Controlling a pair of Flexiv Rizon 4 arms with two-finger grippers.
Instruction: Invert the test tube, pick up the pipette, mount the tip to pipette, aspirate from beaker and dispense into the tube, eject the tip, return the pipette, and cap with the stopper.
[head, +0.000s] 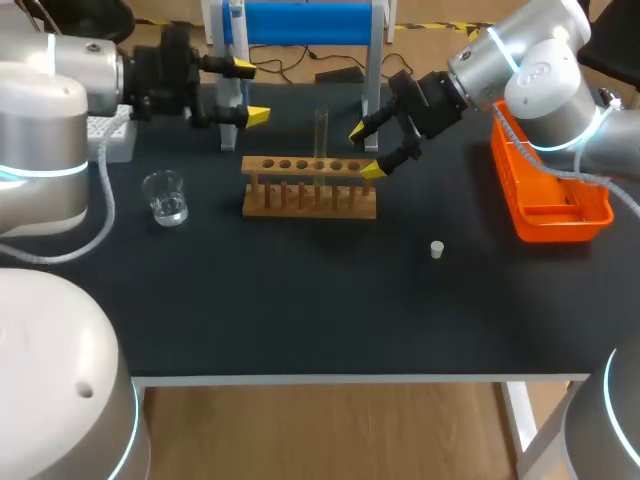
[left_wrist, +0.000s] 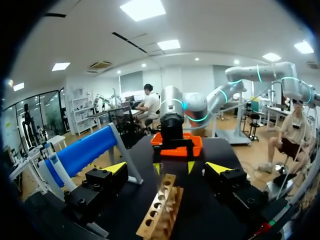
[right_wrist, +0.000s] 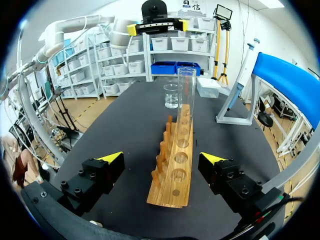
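Note:
A clear test tube (head: 321, 135) (right_wrist: 186, 100) stands upright in the wooden rack (head: 310, 187) (right_wrist: 175, 170) (left_wrist: 162, 210). My right gripper (head: 365, 151) (right_wrist: 162, 158) is open at the rack's right end, facing along it, with nothing held. My left gripper (head: 248, 92) (left_wrist: 167, 168) is open and holds nothing. It hangs beyond the rack's left end, beside the blue stand (head: 300, 22) (left_wrist: 82, 152) that holds the pipette (head: 232, 50) (right_wrist: 240, 75). A glass beaker (head: 165, 197) (right_wrist: 172, 95) sits left of the rack. A small white stopper (head: 437, 249) lies on the table, right of the rack.
An orange bin (head: 545, 195) (left_wrist: 175, 148) stands at the table's right edge under my right arm. A white tip box (head: 112, 138) (right_wrist: 209, 86) sits at the far left. The dark table (head: 320, 310) stretches to its front edge.

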